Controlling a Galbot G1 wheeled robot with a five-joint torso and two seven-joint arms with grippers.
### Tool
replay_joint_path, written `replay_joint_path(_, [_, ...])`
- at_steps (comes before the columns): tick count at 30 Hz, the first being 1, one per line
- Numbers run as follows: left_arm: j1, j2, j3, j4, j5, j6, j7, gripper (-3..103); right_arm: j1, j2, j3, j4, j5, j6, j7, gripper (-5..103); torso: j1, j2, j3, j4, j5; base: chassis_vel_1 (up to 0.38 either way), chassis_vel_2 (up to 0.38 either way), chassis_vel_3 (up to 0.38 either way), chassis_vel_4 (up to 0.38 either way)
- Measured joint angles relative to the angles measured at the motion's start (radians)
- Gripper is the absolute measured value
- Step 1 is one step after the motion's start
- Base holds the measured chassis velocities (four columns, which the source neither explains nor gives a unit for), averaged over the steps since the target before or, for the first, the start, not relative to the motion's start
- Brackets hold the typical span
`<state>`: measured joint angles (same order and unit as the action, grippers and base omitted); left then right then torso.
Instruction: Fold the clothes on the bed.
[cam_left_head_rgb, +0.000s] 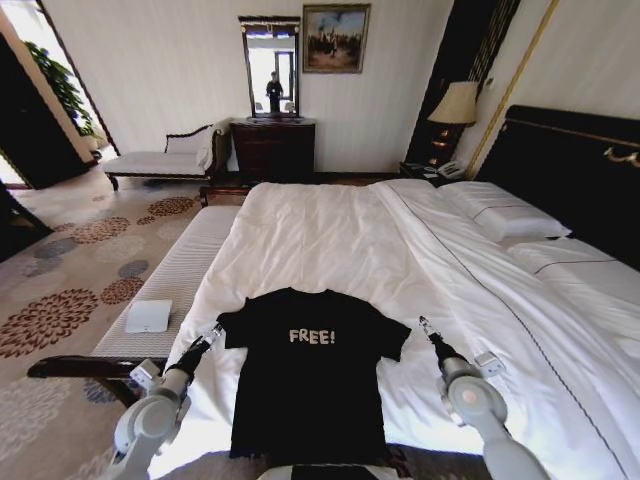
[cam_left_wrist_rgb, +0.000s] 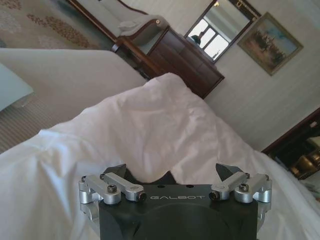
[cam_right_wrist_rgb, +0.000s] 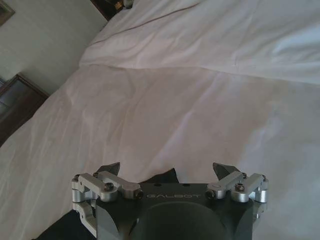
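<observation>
1. The black T-shirt (cam_left_head_rgb: 312, 375) is lying flat and unfolded on the bed (cam_left_head_rgb: 330, 240), near its front edge.
2. The left tool (cam_left_head_rgb: 214, 331) and the right tool (cam_left_head_rgb: 424, 325) are hovering spread wide, one at each sleeve, gripping nothing.
3. Folding is looking entirely undone.

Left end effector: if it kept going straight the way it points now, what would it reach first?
Probably the T-shirt: the left end effector, fingers open, aims at its near sleeve, with white duvet beyond. How high it sits above the fabric is unclear.
</observation>
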<state>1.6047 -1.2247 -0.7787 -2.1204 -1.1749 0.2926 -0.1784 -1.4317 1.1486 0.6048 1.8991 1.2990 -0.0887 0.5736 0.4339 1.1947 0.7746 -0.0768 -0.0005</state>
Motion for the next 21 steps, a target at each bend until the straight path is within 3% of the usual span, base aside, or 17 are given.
replay_joint_path(3, [0.011, -0.005, -0.036, -0.047, -0.032, 0.009, -0.002, 100, 0.016, -0.004, -0.015, -0.024, 0.021, -0.01, 0.003, 100, 0.0, 0.0, 0.0, -0.0001, -0.0001, 0.0, 0.0, 0.0, 0.0])
replay_joint_path(8, [0.051, -0.018, -0.117, -0.155, -0.157, 0.037, 0.021, 100, 0.058, -0.039, -0.039, -0.099, 0.04, -0.009, -0.118, 100, 0.0, 0.0, 0.0, 0.0, 0.0, 0.0, 0.0, 0.0, 0.0])
replay_joint_path(12, [0.07, -0.024, -0.137, -0.17, -0.174, 0.032, 0.051, 100, 0.086, -0.04, -0.052, -0.139, 0.047, -0.001, -0.147, 100, 0.0, 0.0, 0.0, 0.0, 0.0, 0.0, 0.0, 0.0, 0.0])
replay_joint_path(21, [0.08, -0.047, -0.141, -0.159, -0.144, 0.022, 0.034, 100, 0.114, 0.004, -0.083, -0.214, 0.048, 0.027, -0.194, 100, 0.0, 0.0, 0.0, 0.0, -0.0001, 0.0, 0.0, 0.0, 0.0])
